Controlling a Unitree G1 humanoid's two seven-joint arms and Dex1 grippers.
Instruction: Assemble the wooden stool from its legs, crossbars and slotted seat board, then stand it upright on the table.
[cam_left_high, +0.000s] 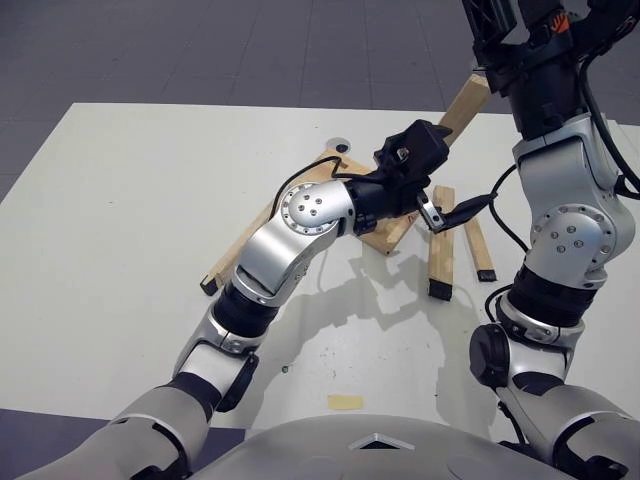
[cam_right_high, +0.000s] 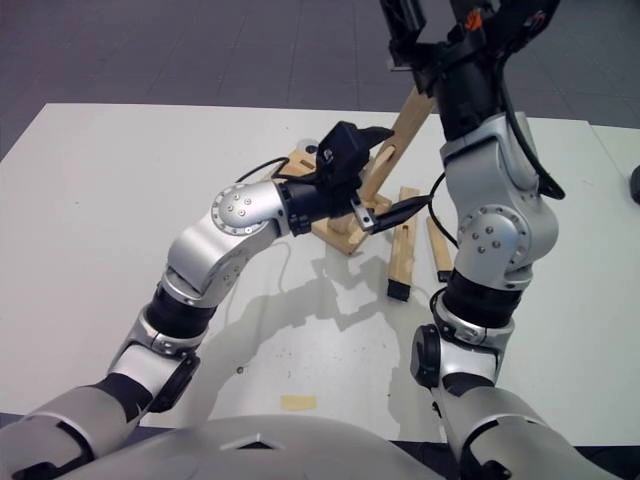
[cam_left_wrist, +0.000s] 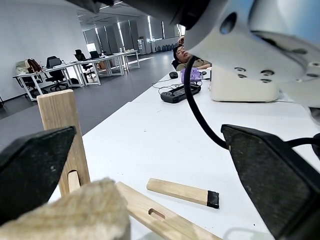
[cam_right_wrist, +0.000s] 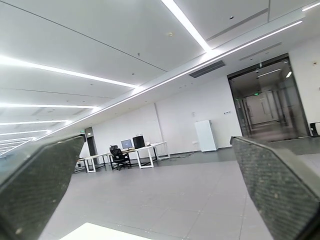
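A partly built wooden frame (cam_left_high: 385, 235) lies at the middle of the white table (cam_left_high: 130, 200). One slotted leg (cam_right_high: 412, 105) rises tilted from it toward the raised right arm. My left gripper (cam_left_high: 440, 212) hovers open at the frame's near right end. In the left wrist view its pads (cam_left_wrist: 272, 175) stand wide apart, with a wooden edge (cam_left_wrist: 65, 212) low between them and the upright slotted leg (cam_left_wrist: 62, 132) just beyond. My right gripper (cam_right_high: 408, 45) is up by the tilted leg's top, open, with nothing between its fingers (cam_right_wrist: 275, 185).
A dark-tipped leg runs from the frame toward the table's left front. Two loose sticks with dark tips, a thick one (cam_left_high: 440, 250) and a thin one (cam_left_high: 480, 248), lie right of the frame. A small grey disc (cam_left_high: 338, 145) sits behind it, a tape scrap (cam_left_high: 345, 402) near the front edge.
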